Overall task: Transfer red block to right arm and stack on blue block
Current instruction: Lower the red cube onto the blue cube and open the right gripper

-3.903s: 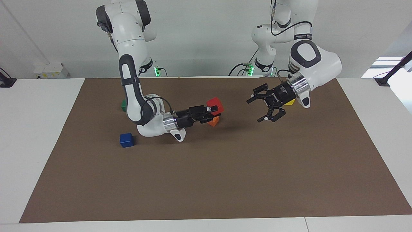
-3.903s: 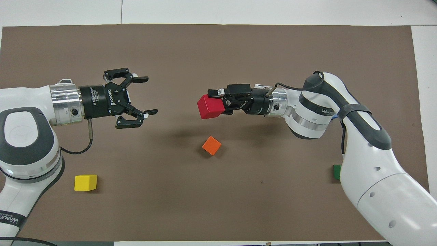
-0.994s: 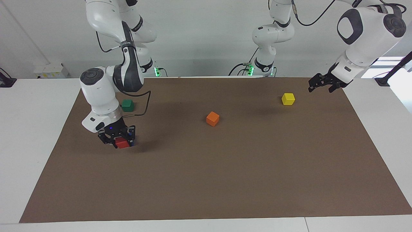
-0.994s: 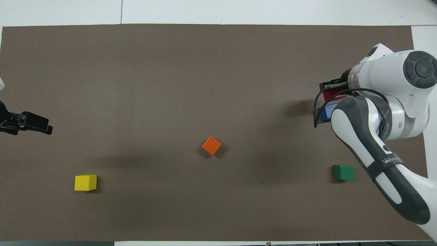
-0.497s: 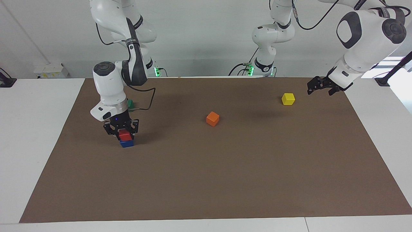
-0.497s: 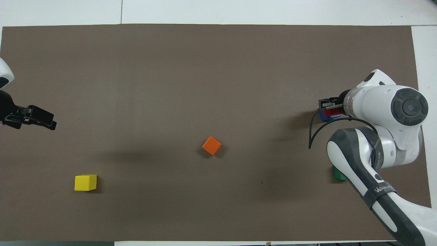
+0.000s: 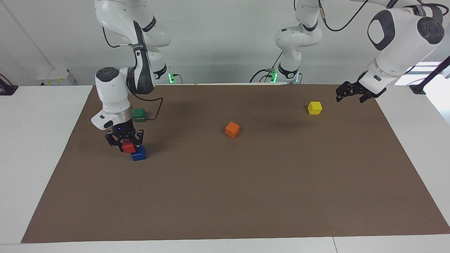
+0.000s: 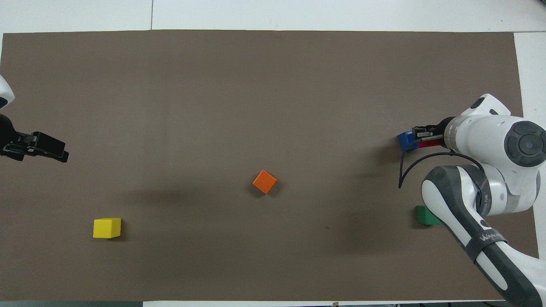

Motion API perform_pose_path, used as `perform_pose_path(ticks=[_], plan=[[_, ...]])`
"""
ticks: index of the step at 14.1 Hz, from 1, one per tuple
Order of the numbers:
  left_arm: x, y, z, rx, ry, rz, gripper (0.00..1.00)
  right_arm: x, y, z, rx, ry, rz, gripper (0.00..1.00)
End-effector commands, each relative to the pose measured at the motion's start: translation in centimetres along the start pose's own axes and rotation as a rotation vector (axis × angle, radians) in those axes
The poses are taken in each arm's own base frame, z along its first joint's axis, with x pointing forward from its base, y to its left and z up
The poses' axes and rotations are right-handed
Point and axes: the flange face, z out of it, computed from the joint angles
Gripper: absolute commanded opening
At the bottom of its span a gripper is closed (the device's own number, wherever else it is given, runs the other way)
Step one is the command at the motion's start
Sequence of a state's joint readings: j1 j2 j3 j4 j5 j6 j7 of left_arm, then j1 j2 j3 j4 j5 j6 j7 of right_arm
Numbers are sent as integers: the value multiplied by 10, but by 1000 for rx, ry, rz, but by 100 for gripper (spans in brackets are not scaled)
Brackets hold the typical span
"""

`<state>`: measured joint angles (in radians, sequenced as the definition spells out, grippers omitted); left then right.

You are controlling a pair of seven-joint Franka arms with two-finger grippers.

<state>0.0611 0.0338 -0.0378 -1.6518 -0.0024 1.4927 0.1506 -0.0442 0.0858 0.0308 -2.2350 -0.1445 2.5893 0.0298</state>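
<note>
While the brown mat (image 7: 246, 182) on the white counter (image 7: 42, 147) carries the same spread of cubes as half a second ago, the right arm (image 7: 116, 91) has shifted toward its own end of the counter. Half a second back the red block sat squarely over the blue one; now the right gripper (image 7: 125, 143) holds the red block (image 7: 128, 146) offset, overlapping only the blue block's (image 7: 139, 153) upper corner on that side. Its fingers pinch the red cube, so no release has happened. I judge the stack not yet made: the cube needs re-centring over the blue block before the fingers let go, or it may tip off the edge.

The left arm (image 7: 397, 38) waits, its left gripper (image 7: 348, 94) hanging over the mat's edge at its own end, near the yellow cube (image 7: 314, 107); its fingers look spread. The orange cube (image 7: 232, 129) lies mid-mat, and the green cube (image 7: 140, 114) lies nearer the robots than the blue block.
</note>
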Motion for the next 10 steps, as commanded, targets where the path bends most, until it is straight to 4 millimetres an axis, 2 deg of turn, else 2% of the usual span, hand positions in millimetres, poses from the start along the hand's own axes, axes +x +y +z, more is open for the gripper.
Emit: perform_pose_path(ticks=[1,3,6,10], plan=[[-7,4,-10,29,3,10,100,-6,1,-6,-12,15,-25,0],[-12,12,-10,46,27,23,100,-4,-5,-5,-7,19,-20,0],[-11,3,-12,45,39,9,100,-3,-6,4,1,9,-7,0],[-10,2,-16,45,53,7,100,4,-6,9,3,10,-11,0]])
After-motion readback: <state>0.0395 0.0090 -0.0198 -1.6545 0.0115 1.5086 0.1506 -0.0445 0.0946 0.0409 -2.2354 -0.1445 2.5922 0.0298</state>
